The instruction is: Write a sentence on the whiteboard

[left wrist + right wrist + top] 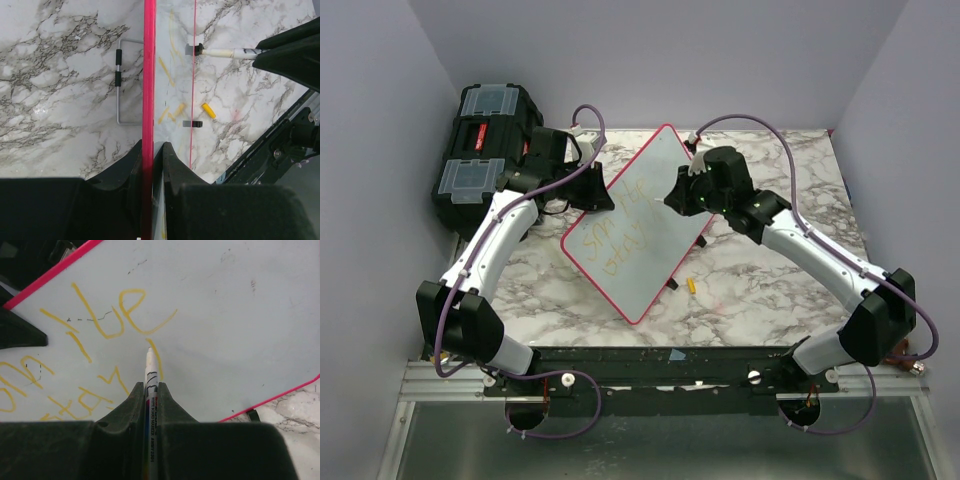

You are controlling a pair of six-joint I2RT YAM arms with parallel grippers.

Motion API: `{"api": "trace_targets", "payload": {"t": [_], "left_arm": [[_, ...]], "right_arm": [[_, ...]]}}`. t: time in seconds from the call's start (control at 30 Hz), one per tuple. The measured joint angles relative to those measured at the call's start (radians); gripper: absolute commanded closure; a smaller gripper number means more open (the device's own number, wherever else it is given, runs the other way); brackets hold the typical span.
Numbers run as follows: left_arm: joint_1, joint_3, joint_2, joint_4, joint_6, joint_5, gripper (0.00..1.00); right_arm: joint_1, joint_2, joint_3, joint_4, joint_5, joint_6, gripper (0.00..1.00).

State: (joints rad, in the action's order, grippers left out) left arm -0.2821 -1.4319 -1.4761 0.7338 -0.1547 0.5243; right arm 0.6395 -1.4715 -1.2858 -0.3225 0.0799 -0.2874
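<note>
Toolbox (485, 150) shut, left gripper (152, 148) clamping whiteboard (148, 75), right gripper (150, 386) pinching marker (151, 367)

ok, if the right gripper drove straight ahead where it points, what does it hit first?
The whiteboard. The marker clamped in the right gripper sticks out ahead, its tip beside a yellow stroke, so the tip meets the white surface first. Whether it already touches, I can't tell.
</note>
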Motion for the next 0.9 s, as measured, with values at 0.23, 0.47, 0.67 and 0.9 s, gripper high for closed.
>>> {"api": "trace_targets", "payload": {"t": [0.23,0.47,0.67,0.9], "left_arm": [[0.000,0.000,-0.002,0.000,0.000,0.000,1.00],[0.000,0.000,-0.002,-0.001,0.000,0.000,1.00],[0.000,0.000,-0.002,-0.002,0.000,0.000,1.00],[0.000,0.000,-0.002,-0.003,0.000,0.000,1.00]], "right_arm": [[0.000,-0.019,-0.053,0.000,-0.061,-0.008,0.99],[0.000,-0.054,-0.055,-0.001,-0.090,-0.019,0.99],[0.000,-0.074,-0.055,0.000,-0.090,-0.027,0.99],[0.000,-0.090,-0.055,0.000,-0.089,-0.030,0.99]]}}
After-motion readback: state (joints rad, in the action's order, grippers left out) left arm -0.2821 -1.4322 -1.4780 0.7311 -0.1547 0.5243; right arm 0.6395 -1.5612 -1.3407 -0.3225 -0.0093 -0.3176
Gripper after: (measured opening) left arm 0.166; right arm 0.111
